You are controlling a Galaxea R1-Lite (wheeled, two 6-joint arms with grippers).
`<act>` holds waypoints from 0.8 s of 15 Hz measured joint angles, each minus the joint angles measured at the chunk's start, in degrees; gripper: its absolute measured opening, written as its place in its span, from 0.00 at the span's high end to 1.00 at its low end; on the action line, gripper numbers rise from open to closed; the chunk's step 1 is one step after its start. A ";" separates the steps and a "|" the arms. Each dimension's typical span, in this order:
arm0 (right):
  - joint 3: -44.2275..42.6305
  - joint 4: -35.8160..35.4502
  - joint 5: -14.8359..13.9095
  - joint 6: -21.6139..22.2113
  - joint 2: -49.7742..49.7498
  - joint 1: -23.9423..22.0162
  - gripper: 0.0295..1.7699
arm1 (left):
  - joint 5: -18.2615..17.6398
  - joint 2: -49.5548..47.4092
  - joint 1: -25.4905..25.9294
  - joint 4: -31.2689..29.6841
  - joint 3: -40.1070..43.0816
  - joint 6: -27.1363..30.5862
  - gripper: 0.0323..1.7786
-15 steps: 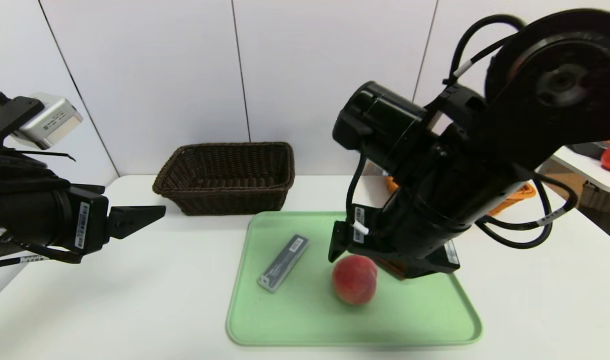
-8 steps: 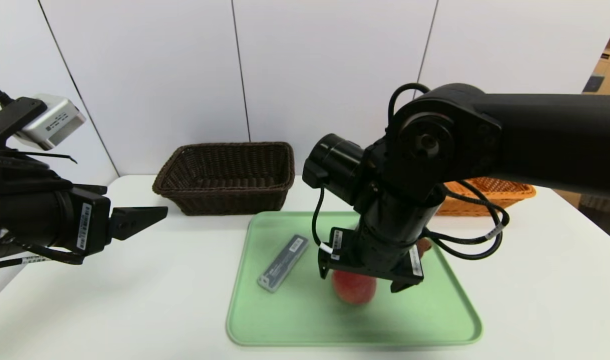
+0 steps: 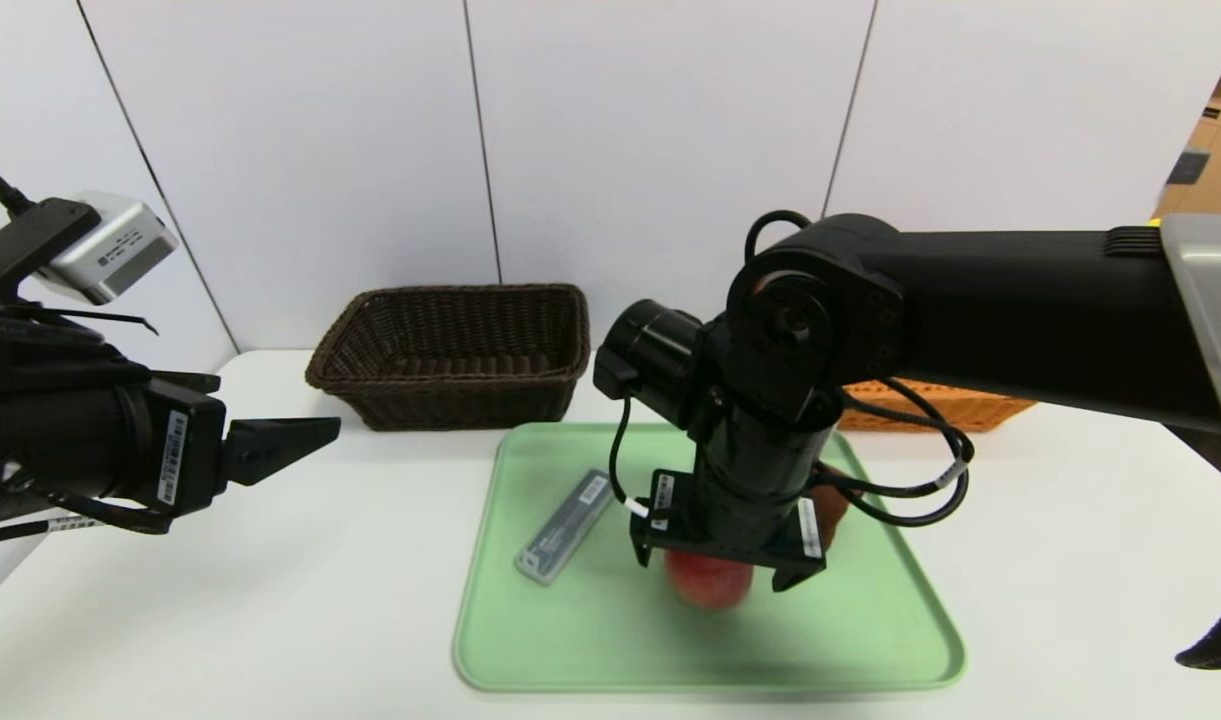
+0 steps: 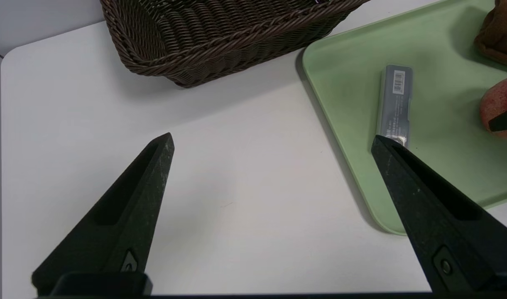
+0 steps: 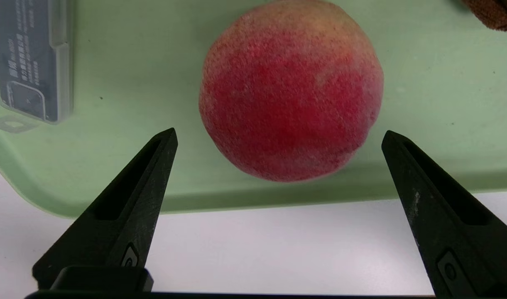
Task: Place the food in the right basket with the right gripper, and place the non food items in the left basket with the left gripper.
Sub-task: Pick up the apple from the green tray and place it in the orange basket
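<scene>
The right gripper point(image 3: 715, 568) hangs nose-down over a red peach point(image 5: 290, 89) on the pale green tray point(image 3: 590, 660), its two black fingers spread wide and not yet touching the fruit, which lies just ahead of and between the tips. The step in hand appears to be the pick-up of the food item; the next move calls for lowering until the fingers straddle the peach's widest part, then closing gently, since the round fruit could roll. Just to that gripper's side lies a flat grey case point(image 3: 567, 526) with a white barcode sticker and small print too fine to read. A brown item point(image 4: 500, 35) sits beyond the peach, partly hidden. The orange wicker basket point(image 3: 955, 408) waits behind the right arm. The left gripper point(image 3: 280, 445) hovers over the white table point(image 3: 220, 620), fingers spread and empty, the dark wicker basket point(image 3: 450, 350) ahead of it.
</scene>
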 joint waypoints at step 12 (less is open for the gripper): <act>0.00 -2.23 -0.13 -0.71 2.23 -1.17 0.04 | 0.00 -0.44 -0.44 0.00 0.83 -0.10 0.05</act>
